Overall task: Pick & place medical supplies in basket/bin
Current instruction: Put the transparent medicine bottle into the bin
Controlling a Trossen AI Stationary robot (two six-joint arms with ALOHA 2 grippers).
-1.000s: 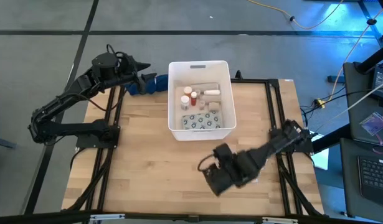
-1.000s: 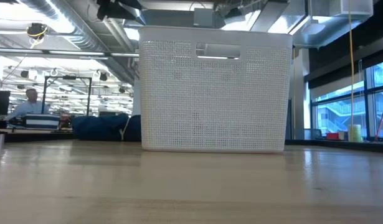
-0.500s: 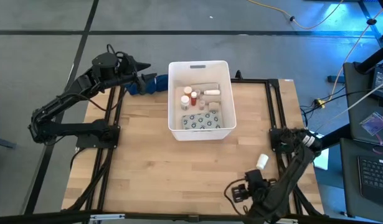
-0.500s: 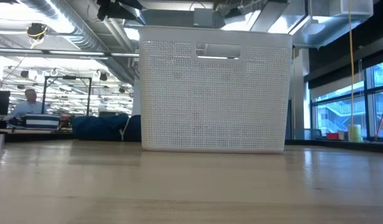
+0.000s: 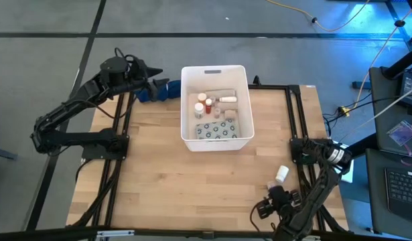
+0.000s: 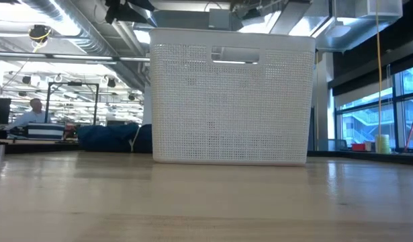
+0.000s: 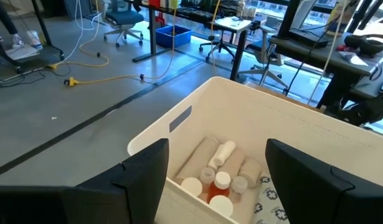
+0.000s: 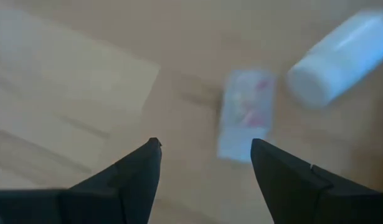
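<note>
Broadly, the wooden counter (image 5: pixel 159 174) carries one big thing — the white plastic tub (image 5: pixel 189 100), rectangular, tall-sided, with a rolled rim and a handle slot in its far wall. From the low view its near wall (image 6: pixel 230 101) shows a fine perforated grid. It stands at the far middle of the counter. Inside lie the supplies: beige rolls (image 7: pixel 200 155) against the far wall, a grey blister pack (image 5: pixel 216 130) flat at the near end, a white tube (image 5: pixel 227 100), and several bottles — white-capped (image 7: pixel 191 185), red (image 5: pixel 208 106) and orange (image 5: pixel 199 109) — crowded together between the rolls and the blister pack.

Beside the tub's left wall, a dark blue cloth (image 5: pixel 164 91) lies at the counter's far edge.

At the near right of the counter a white pill bottle (image 5: pixel 281 174) lies on its side, outside the tub. A small clear bottle (image 8: pixel 244 115) lies just beside it.

Left claw (image 7: pixel 216 177) hovers by the tub's left rim, fingers spread wide, holding nothing. Right claw (image 8: pixel 205 162) hangs low at the near right edge, fingers likewise apart and empty, near the two bottles.
</note>
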